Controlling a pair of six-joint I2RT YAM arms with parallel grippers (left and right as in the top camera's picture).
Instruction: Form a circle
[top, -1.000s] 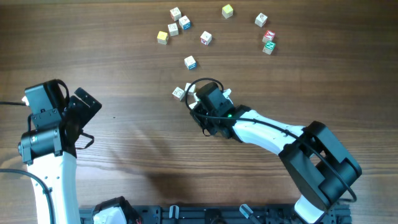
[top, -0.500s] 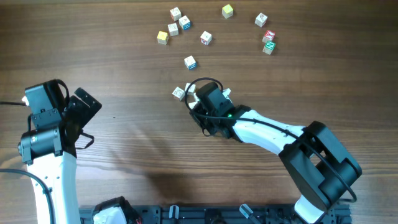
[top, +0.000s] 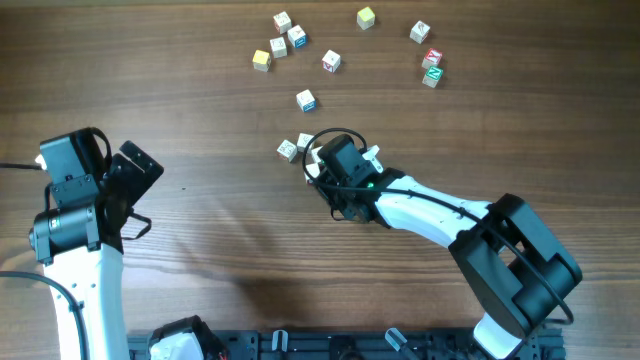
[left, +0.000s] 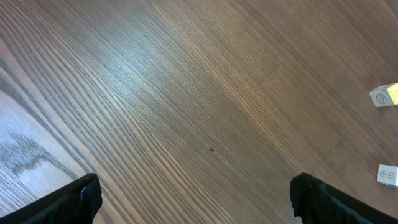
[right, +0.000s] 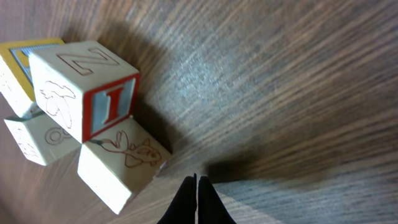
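Your circle (right: 87, 118) is a tight clump of alphabet cubes mid-surface (top: 200, 100), just beside the right gripper (right: 196, 190).
In the right wrist view you see four touching cubes, one with a red-framed I (right: 112, 106). Your right gripper is pinched fully closed on nothing, its tips near the fish-engraved cube (right: 121, 165). Your left gripper (left: 199, 199) stands wide apart and empty, well off to the left. Loose cubes (top: 331, 62) lie scattered beyond.

L arm (top: 85, 275), R arm (top: 430, 215): white links, blk joints/cables; R w/ green LED (top: 371, 184).
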